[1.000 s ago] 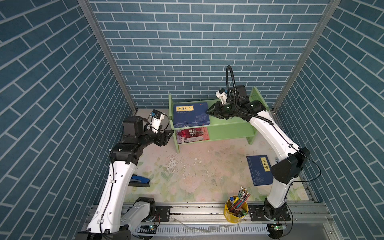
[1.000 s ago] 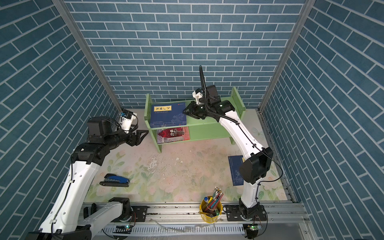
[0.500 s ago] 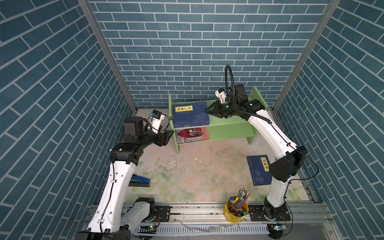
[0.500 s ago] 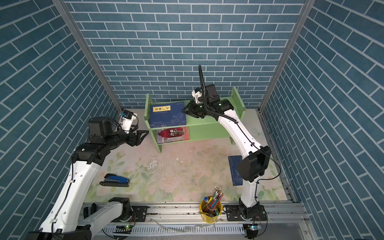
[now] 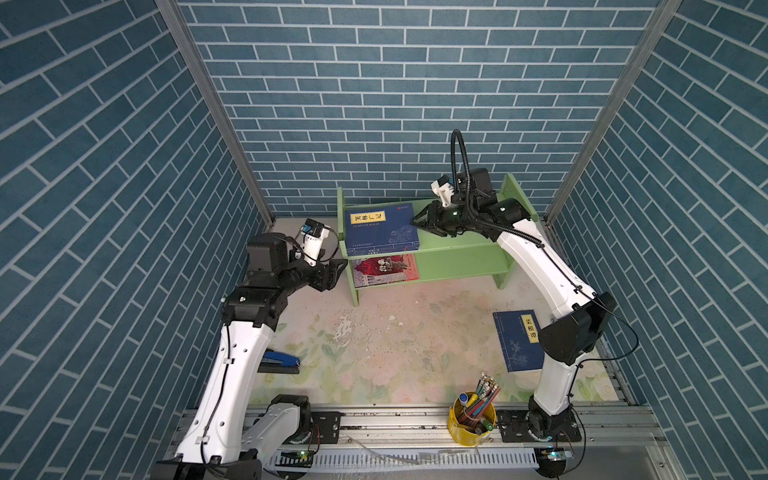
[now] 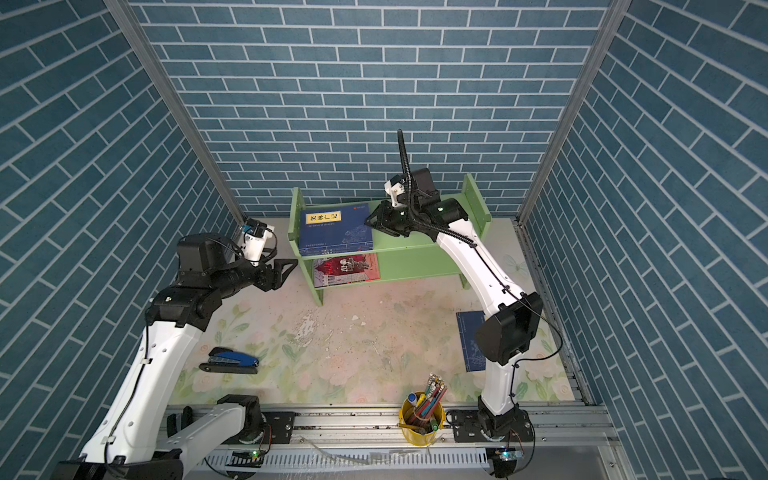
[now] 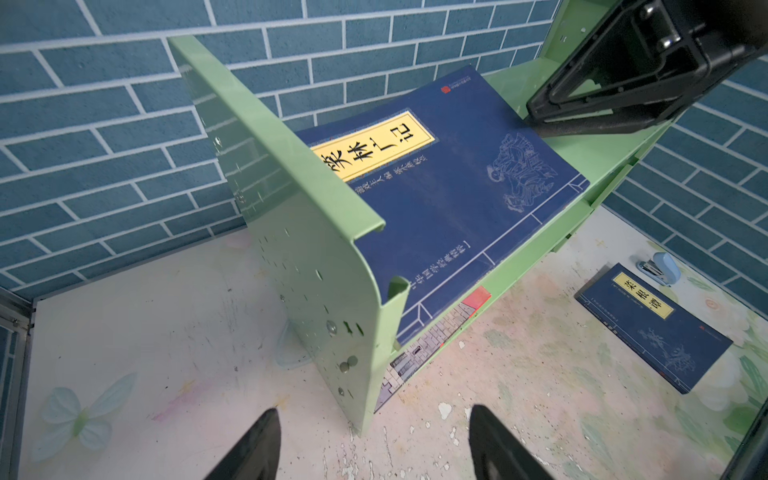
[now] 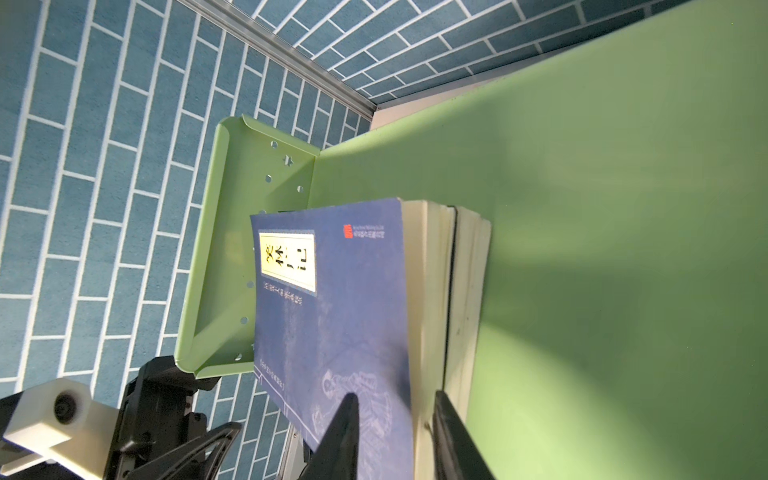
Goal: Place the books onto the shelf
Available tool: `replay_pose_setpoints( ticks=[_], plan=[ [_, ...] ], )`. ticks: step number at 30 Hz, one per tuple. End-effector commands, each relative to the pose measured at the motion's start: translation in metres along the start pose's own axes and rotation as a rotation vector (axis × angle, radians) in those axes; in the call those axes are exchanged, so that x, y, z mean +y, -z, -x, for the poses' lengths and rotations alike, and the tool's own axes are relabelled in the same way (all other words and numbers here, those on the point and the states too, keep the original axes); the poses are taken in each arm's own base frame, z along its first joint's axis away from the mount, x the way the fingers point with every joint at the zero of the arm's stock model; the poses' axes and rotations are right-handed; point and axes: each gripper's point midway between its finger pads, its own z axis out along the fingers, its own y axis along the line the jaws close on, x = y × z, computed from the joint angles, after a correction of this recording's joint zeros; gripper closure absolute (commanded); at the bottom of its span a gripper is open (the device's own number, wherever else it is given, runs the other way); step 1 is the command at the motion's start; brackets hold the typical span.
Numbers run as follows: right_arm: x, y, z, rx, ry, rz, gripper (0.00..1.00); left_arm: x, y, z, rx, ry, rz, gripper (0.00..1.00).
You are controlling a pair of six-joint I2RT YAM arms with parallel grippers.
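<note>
The left hand (image 5: 337, 268) hangs open and empty beside the shelf (image 5: 457, 245). The navy stack (image 5: 380, 230) lies on the top tier. The right hand (image 5: 417, 222) straddles the stack's edge, grip unclear; pulling back clenched could drag it off. One book (image 5: 517, 340) lies on the table (image 5: 395, 332).

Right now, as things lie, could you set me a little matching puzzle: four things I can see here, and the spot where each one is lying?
Things:
1. navy book stack
2. red-and-grey book
3. lone navy book
4. blue stapler

Places:
A. table, beside the left arm
B. shelf, upper tier
C. table, beside the right arm
D. shelf, lower tier

Pairs: 1-B, 2-D, 3-C, 4-A.
</note>
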Motion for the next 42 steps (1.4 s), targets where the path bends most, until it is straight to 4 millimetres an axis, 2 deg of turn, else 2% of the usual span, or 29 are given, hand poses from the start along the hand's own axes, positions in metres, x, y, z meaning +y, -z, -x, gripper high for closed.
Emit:
replay_pose_setpoints(
  ticks=[1, 8, 18, 32, 42],
  plan=[
    [0.012, 0.032, -0.002, -0.061, 0.082, -0.017, 0.68, 0.007, -0.007, 0.000, -0.007, -0.002, 0.021, 0.27],
    [0.010, 0.058, -0.028, -0.054, 0.135, -0.027, 0.69, 0.012, -0.017, -0.001, -0.003, -0.026, 0.030, 0.27],
    [0.015, 0.060, -0.071, 0.037, 0.196, 0.035, 0.69, 0.016, -0.028, -0.004, 0.000, -0.032, 0.034, 0.28],
    [0.016, 0.046, -0.080, 0.078, 0.191, 0.042, 0.69, 0.023, -0.033, -0.002, -0.003, -0.021, 0.065, 0.28],
    [0.019, 0.032, -0.079, 0.092, 0.190, 0.056, 0.69, 0.022, -0.033, -0.003, -0.002, -0.004, 0.058, 0.28]
  ],
)
